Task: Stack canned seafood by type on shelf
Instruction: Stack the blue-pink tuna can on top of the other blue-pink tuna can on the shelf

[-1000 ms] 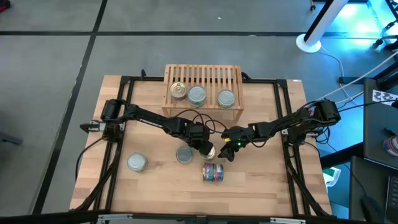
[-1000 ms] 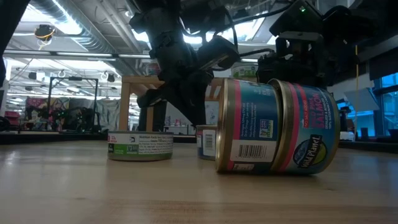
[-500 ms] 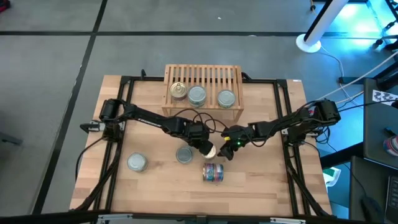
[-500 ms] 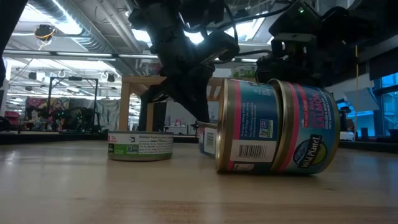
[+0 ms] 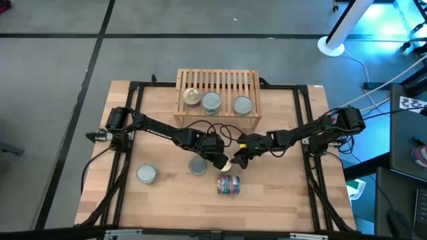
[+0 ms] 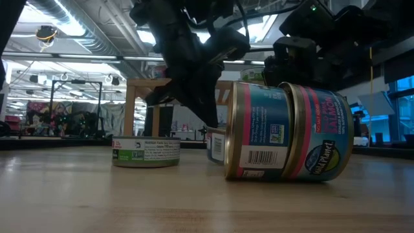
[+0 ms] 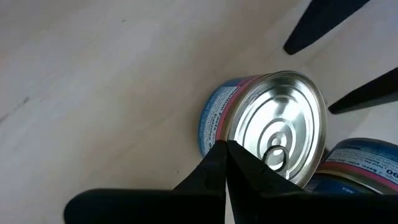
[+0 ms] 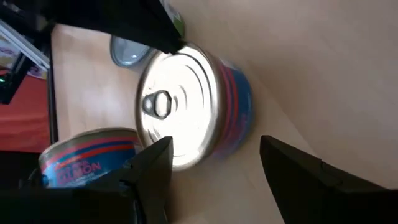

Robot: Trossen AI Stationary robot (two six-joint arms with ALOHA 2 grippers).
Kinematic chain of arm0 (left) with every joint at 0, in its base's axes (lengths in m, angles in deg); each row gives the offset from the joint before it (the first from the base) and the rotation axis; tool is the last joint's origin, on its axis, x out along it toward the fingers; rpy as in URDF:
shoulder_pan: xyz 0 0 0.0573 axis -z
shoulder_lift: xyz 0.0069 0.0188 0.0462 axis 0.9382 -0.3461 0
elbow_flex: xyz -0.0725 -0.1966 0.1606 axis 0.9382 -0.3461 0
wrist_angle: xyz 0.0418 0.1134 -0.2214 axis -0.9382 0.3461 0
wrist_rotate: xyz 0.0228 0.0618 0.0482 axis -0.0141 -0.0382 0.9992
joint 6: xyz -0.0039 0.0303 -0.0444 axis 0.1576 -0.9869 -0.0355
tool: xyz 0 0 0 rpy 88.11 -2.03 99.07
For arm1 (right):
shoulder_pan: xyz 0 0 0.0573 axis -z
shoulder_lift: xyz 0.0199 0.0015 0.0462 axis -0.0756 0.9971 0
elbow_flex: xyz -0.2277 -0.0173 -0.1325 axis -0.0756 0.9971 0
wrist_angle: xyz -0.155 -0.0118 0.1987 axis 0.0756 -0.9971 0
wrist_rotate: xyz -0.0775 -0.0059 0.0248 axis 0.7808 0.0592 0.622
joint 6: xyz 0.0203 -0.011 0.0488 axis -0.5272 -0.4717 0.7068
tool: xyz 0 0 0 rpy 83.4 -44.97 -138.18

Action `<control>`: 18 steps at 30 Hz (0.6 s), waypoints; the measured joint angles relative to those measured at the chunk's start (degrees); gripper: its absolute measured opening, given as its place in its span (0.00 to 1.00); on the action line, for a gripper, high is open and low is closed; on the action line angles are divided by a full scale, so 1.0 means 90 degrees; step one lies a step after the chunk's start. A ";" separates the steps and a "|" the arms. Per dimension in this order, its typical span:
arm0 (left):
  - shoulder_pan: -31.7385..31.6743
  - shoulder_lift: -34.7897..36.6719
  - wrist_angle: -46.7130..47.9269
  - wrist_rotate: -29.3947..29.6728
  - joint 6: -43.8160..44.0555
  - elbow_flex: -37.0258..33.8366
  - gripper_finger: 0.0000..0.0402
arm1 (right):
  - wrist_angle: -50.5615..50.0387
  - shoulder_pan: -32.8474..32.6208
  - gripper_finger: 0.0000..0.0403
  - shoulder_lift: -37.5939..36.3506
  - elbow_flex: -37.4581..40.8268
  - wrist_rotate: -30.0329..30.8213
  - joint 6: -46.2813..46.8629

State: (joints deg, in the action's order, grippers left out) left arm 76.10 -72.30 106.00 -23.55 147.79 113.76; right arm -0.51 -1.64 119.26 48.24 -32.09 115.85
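Both arms meet mid-tabletop (image 5: 280, 200) over one blue-and-red tin (image 7: 267, 127) that stands upright with its silver pull-tab lid up. The left end effector (image 5: 220, 162) is pinched shut with nothing in it, its tip resting at the lid's rim, seemingly to steady or nudge the tin. The right end effector (image 5: 237, 160) faces it with fingers (image 8: 152, 165) spread wide to either side of the tin, not yet gripping; it looks lined up for a pickup. Just beside lies a stacked pair (image 6: 288, 133) of same-labelled tins, tipped on its side. A teal tin (image 5: 197, 166) and a grey tin (image 5: 147, 175) sit farther left. Three tins (image 5: 211, 102) already stand in a row on the shelf (image 5: 248, 83), one gold-lidded, two silver.
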 joint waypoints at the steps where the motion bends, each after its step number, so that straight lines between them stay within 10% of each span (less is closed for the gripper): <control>1: 0.0020 0.0000 -0.0056 0.0056 -0.0039 0.0000 0.00 | 0.0036 0.0000 0.60 0.0000 0.0000 0.0000 -0.0014; 18: 0.0457 0.0000 -0.0243 0.0805 -0.0215 0.0005 0.00 | 0.0073 0.0000 0.60 0.0000 0.0000 0.0129 -0.0184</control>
State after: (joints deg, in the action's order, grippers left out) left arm 80.21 -72.30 103.82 -16.30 145.85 113.80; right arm 0.15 -1.64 119.26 48.24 -30.93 114.19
